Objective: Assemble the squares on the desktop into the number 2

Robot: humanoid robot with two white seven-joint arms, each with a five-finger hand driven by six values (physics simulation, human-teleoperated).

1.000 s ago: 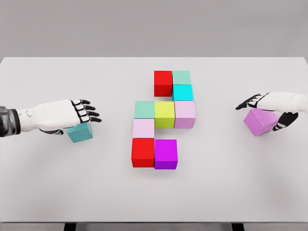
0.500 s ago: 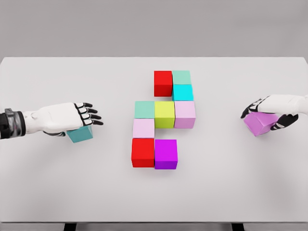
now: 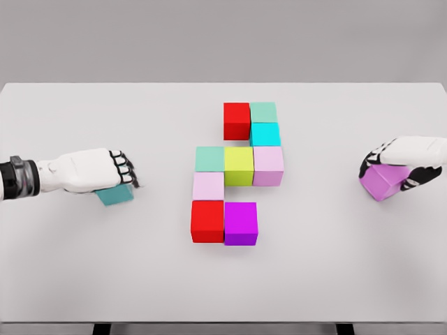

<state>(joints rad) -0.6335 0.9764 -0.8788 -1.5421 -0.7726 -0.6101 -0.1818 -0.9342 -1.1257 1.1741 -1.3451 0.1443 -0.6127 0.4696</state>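
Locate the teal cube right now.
In the head view, the teal cube sits on the table's left side, under the left hand, well left of the assembled blocks.

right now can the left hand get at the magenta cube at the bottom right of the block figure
Probably not: the left hand is curled over a teal cube, and the red cube touches the magenta cube on its left side.

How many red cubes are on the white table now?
2. One red cube stands at the top left of the cluster of blocks, beside a pale green cube. The other red cube stands at the bottom left, beside a magenta cube. None looks hidden.
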